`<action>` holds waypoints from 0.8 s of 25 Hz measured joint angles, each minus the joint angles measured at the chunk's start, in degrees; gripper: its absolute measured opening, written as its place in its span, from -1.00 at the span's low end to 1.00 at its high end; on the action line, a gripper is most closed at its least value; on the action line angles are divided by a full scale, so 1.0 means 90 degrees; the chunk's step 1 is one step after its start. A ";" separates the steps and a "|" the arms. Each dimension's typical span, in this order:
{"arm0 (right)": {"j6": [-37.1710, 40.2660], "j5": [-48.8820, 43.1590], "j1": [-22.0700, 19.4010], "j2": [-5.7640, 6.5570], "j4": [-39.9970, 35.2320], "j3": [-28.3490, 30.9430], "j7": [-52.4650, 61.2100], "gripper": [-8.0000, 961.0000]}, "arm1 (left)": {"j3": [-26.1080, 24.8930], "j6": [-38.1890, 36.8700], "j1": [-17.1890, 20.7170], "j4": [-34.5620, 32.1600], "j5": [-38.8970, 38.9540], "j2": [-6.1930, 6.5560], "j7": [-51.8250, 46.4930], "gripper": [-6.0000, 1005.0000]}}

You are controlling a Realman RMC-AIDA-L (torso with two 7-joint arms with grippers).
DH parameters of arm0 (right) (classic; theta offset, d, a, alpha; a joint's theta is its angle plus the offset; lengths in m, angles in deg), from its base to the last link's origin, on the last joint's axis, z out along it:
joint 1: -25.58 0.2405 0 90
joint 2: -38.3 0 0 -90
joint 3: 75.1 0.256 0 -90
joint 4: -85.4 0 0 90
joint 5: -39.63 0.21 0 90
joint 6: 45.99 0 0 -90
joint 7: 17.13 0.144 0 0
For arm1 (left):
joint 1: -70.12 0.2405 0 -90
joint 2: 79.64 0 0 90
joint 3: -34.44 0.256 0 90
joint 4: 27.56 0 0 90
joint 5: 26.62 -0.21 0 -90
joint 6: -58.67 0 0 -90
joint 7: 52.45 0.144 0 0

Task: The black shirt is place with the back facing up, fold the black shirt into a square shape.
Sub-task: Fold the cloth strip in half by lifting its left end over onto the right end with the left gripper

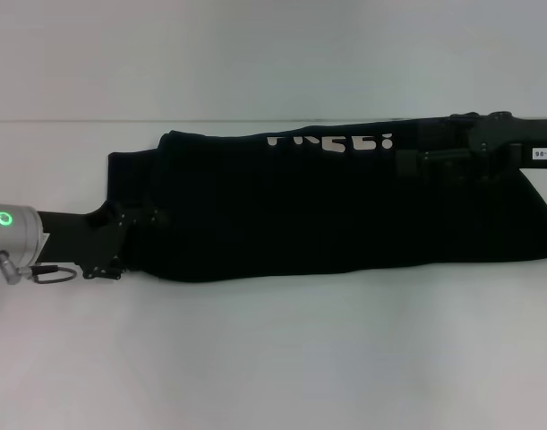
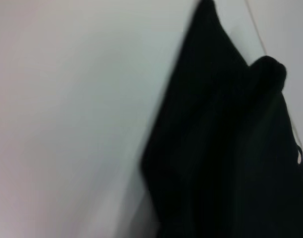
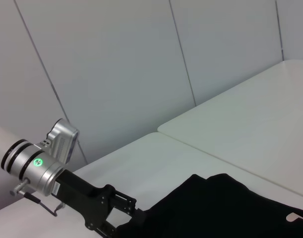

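**Black shirt folded into a long band, a gripper at each end**

Black cloth fills the middle of the head view: the black shirt (image 1: 327, 210) lies on the white table (image 1: 273, 358) as a long band running left to right, with part of its white lettering (image 1: 331, 141) showing along the far edge. The left gripper (image 1: 134, 224) reaches in from the left and meets the shirt's left end at the near corner; its fingers are wide open and not clamped on the fabric. The right gripper (image 1: 416, 157) comes in from the right along the far edge, just beside the lettering, and its fingers are hard to make out.

The left wrist view shows only the shirt (image 2: 225, 158) draped over the table (image 2: 67, 124), with a peak of cloth and a rounded fold raised at one end.

In the right wrist view, the left gripper (image 3: 116, 215) touches the shirt's (image 3: 225, 208) edge on the table (image 3: 250, 124), with pale wall panels (image 3: 116, 64) behind.
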 joint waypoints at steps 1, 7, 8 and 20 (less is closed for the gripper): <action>0.0000 0.0000 0.0003 0.0000 0.0000 0.0000 -0.0001 0.88 | 0.0000 0.0005 -0.0017 0.0001 -0.0011 -0.0002 0.0037 0.68; -0.0016 0.0000 0.0014 0.0000 0.0000 0.0000 -0.0001 0.88 | 0.0002 0.0014 -0.0044 0.0005 -0.0008 -0.0002 0.0252 0.65; -0.0020 0.0000 0.0016 0.0000 0.0000 0.0000 -0.0001 0.88 | 0.0004 0.0009 -0.0044 0.0006 -0.0012 -0.0002 0.0271 0.64; -0.0033 0.0000 0.0035 0.0007 0.0000 0.0000 -0.0011 0.88 | 0.0072 -0.0036 -0.0036 0.0005 -0.0033 0.0006 0.1022 0.08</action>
